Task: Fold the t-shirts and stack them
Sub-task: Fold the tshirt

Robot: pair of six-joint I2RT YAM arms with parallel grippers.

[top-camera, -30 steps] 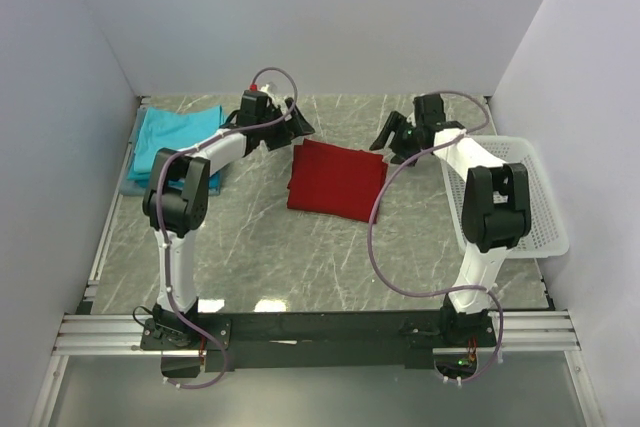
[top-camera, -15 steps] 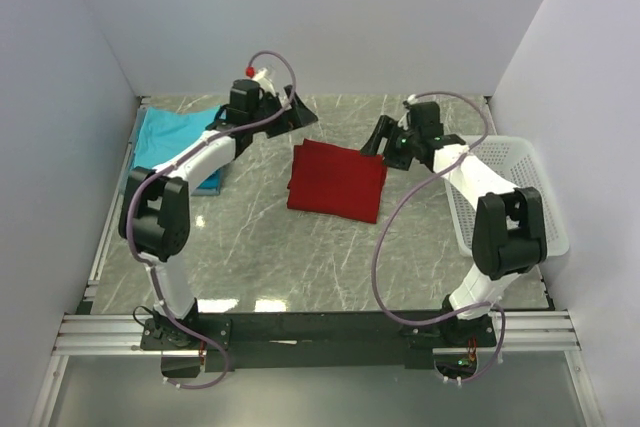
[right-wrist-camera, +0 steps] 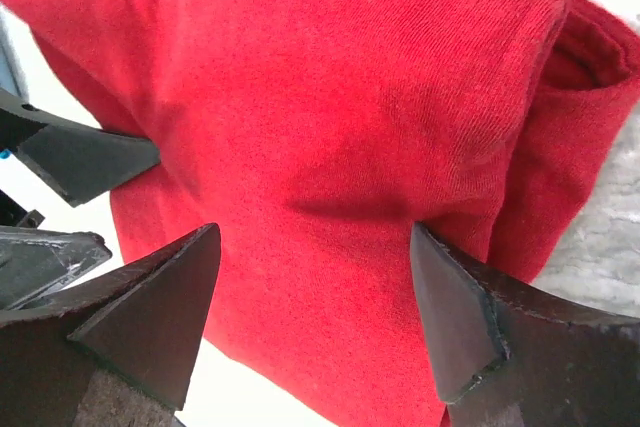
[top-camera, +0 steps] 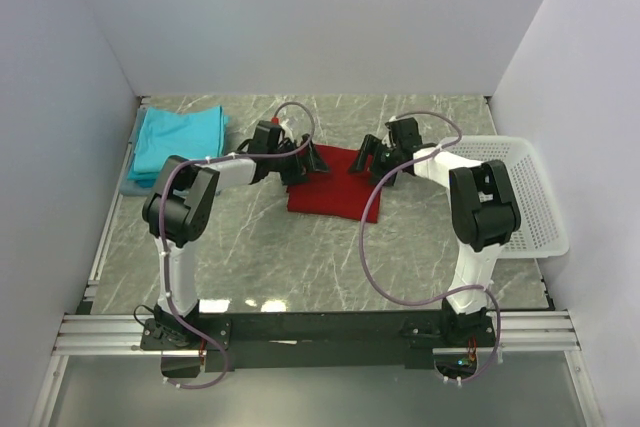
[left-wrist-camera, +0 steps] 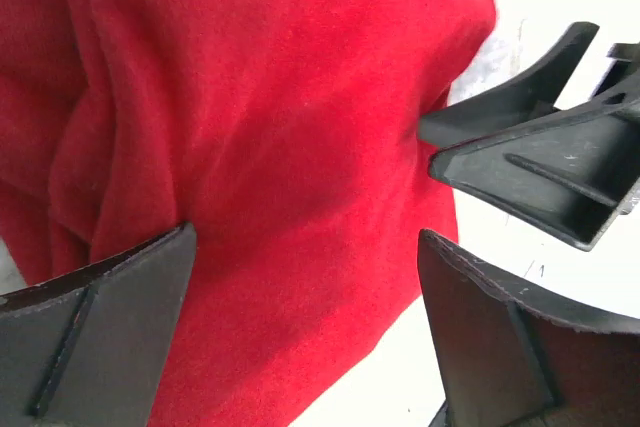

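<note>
**Top view.** L gripper [top-camera: 300, 163] sits at the far-left corner of the dark red t-shirt [top-camera: 335, 195], and R gripper [top-camera: 362, 159] sits at the far-right corner. I can't read either jaw gap from up here. The red shirt lies folded flat on the marble table [top-camera: 300, 257], between the two hands and running back from them toward the arm bases. The teal t-shirts [top-camera: 178, 137] lie well outboard of the L hand, apart from it, by the left wall. The white basket [top-camera: 540, 197] is outboard of the R hand, also apart, along the right wall. There is open marble base-side of both hands. The back wall is near on their far side.

**L wrist.** Jaws are wide open w/ nothing clamped. Its fingers [left-wrist-camera: 100, 347] straddle red cloth, which fills the gap and runs on ahead. Cloth is bunched in folds ahead-left. Ahead-right, the R gripper's black fingers meet the shirt's edge. Bare table shows past that edge.

**R wrist.** Jaws are wide open here too, nothing gripped. Its fingers [right-wrist-camera: 470, 327] straddle the same red cloth. I can't confirm whether the tips press it. Layered fold edges show ahead-right, w/ marble beyond. To the left, an L gripper finger touches the shirt's edge.
</note>
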